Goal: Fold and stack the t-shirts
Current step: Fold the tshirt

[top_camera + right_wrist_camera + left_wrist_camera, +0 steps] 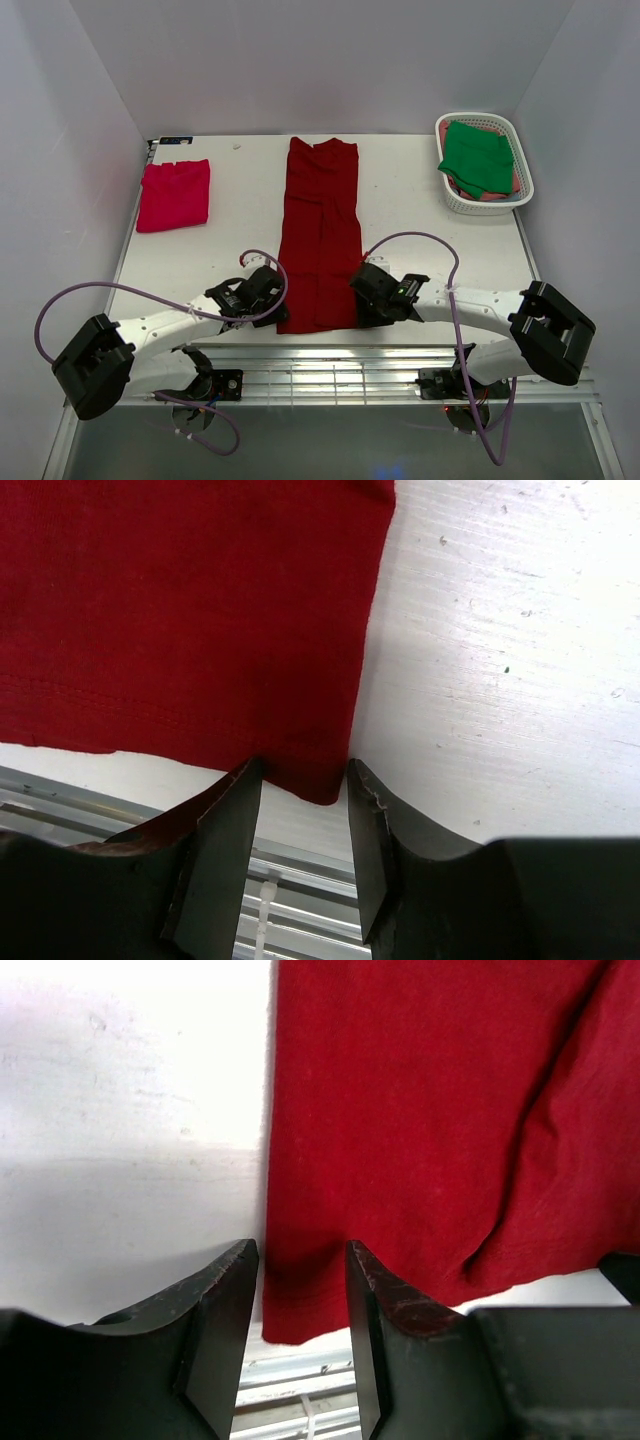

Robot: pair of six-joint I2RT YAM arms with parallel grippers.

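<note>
As things lie now: one shirt looks finished, one is partway folded, and at least one is untouched.
Dark red shirt (320, 235): lies flat on the table (420, 230) as a long narrow strip. Its sides are folded in, its collar is at the far end and its hem is at the near edge.
Pink shirt (174, 194): a flat folded square well to the left of the dark red shirt, level with its far half. It looks done and is probably the base of the stack.
Green shirt (478, 157): heaped loosely in the basket (470, 206), well to the right of the dark red shirt's far end. It is not folded. Some pinkish cloth shows under it, but I cannot tell what it is.
Left claw (300, 1250): at the dark red shirt's near left corner, jaws parted about halfway. The corner lies flat in the gap and nothing is gripped.
Right claw (305, 765): at the dark red shirt's near right corner, jaws likewise parted. The hem corner sits between them, not pinched.
Step in hand: probably closing on both hem corners to carry the hem towards the collar.
Left to do: cross-fold the dark red shirt and set it on the pink shirt, then fold and stack what is in the basket.
Progress: roughly a third, at a guess.
</note>
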